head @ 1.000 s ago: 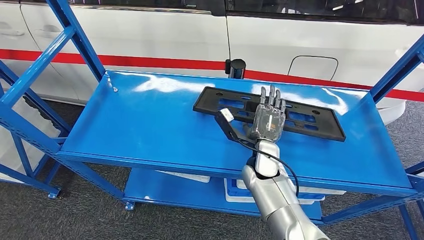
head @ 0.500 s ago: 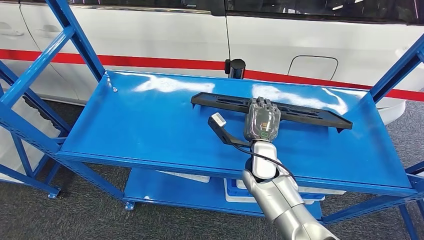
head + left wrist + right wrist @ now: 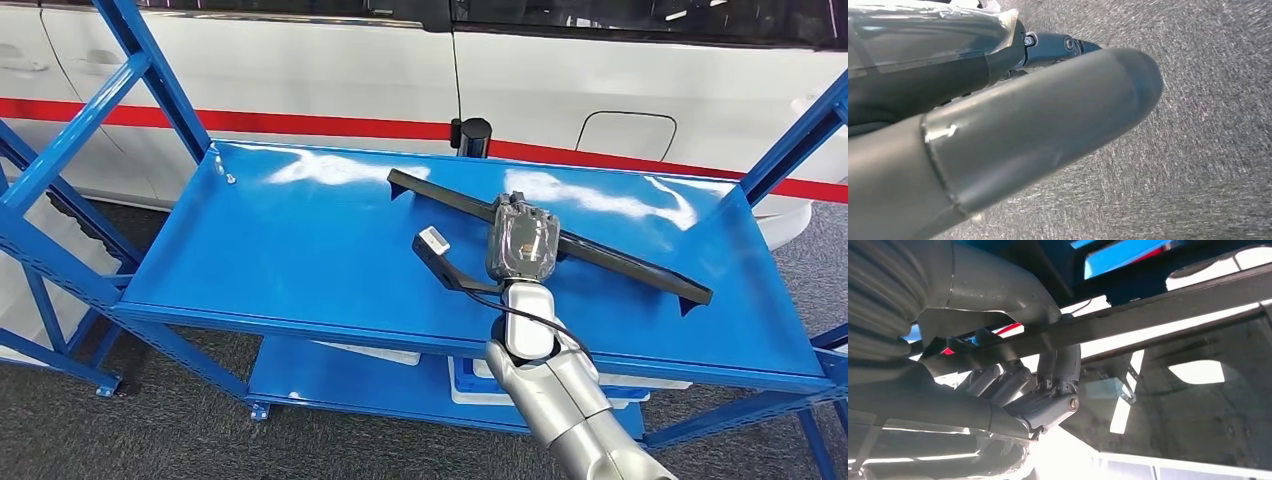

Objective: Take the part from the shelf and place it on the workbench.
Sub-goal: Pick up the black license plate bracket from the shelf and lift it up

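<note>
Item: part [image 3: 610, 262], one piece. A long, flat, black plastic panel was recorded, seen nearly edge-on in the head view, with a small tab turned down at each end. It was held clear of the shelf [image 3: 300, 250], above the middle of the shelf top toward the right side. Its long axis was found slanted: one end lay high toward the back edge near the centre, the other end low toward the front right corner.

Holder: right hand [image 3: 522, 242]. The hand was seen clenched around the part near mid-length, back of the hand toward the head camera. In the right wrist view the fingers [image 3: 1013, 382] were seen curled under the part's edge [image 3: 1148, 315], with the thumb on the opposite face. The part thus ran crosswise through the grasp, with roughly equal lengths extending to either side.

Other hand: left hand [image 3: 998, 145]. It was recorded hanging over grey carpeted floor [image 3: 1208, 125], well apart from the shelf; whether it was released or clenched could not be told.

Assessment: the right arm was judged the only one placed for the carry. The low right end was judged the part most likely to catch the shelf's front edge or the right upright during withdrawal.
</note>
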Robot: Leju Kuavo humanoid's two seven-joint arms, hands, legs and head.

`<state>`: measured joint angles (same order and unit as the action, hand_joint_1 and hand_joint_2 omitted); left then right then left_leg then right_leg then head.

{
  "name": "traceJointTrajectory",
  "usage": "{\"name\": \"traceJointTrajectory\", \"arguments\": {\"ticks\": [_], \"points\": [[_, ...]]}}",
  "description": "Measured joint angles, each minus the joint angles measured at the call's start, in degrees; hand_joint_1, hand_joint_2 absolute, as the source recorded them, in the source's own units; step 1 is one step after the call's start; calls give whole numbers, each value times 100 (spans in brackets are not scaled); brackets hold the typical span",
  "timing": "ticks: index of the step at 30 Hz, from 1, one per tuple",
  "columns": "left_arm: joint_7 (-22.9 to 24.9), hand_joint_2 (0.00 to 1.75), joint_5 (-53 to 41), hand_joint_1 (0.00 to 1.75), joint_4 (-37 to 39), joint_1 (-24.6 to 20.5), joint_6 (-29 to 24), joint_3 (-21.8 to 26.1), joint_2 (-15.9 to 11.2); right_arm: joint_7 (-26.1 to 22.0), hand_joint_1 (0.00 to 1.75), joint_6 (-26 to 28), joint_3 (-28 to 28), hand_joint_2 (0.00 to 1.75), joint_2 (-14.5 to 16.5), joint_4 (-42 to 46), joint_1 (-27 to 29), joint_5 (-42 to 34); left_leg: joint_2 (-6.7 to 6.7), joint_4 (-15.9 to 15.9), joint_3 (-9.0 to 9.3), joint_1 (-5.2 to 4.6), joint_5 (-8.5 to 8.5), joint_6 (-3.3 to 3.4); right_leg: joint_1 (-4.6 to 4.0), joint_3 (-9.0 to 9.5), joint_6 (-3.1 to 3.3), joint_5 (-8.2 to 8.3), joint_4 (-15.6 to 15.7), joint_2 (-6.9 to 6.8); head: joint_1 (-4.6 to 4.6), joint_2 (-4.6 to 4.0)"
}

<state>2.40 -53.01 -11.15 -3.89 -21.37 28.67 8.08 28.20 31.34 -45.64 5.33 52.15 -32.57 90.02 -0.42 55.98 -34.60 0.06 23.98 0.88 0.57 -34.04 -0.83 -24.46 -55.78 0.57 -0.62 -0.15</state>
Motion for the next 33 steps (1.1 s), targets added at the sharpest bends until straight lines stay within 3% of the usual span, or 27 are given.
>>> {"name": "traceJointTrajectory", "arguments": {"ticks": [2,4,6,8,10,14,18,27,33], "points": [[-36,0,23,0,0,-1,-14,31,1,0,175,-2,1,175,-18,54,15,-1,1,0,0,0,0,0,0,-1,0,0,0,1,0,0],[-97,87,51,0,0,-1,-42,60,1,0,175,6,3,175,-40,103,36,-1,1,0,0,0,0,0,0,-2,0,0,0,1,-1,0],[-453,87,285,0,-1,-5,-131,154,9,-18,175,63,25,175,-72,225,95,-2,0,1,-1,0,0,0,0,-3,0,0,0,-1,0,0],[-1180,0,853,0,-2,-32,-157,395,28,-130,175,186,92,175,-113,481,199,-3,-1,1,-2,0,0,0,0,-3,0,0,0,-2,1,0],[-1906,0,1494,0,-3,-99,47,768,47,-521,175,320,241,175,-142,896,350,-53,-2,1,-3,0,0,0,0,-4,0,0,0,-2,1,0],[-2690,175,2025,0,-5,-311,636,1409,82,-1962,175,350,789,175,-71,2022,605,-760,-2,0,-6,0,0,0,0,-4,0,0,0,-2,-1,0],[-2829,175,2106,0,-7,-457,979,1718,132,-2626,175,29,1193,175,37,3000,603,-1411,-1,0,-4,0,0,0,0,-2,0,0,-1,0,-1,0],[-2692,175,1993,0,-7,-524,964,1891,231,-2864,175,-335,1451,175,165,3900,327,-2094,-1,1,-2,0,0,1,0,-1,-1,1,0,0,0,0],[-2294,175,1959,0,-7,-529,1111,1897,274,-2879,175,-401,1572,175,168,4095,198,-2724,-1,0,-2,0,0,1,0,1,-1,1,0,-1,0,0]]}}
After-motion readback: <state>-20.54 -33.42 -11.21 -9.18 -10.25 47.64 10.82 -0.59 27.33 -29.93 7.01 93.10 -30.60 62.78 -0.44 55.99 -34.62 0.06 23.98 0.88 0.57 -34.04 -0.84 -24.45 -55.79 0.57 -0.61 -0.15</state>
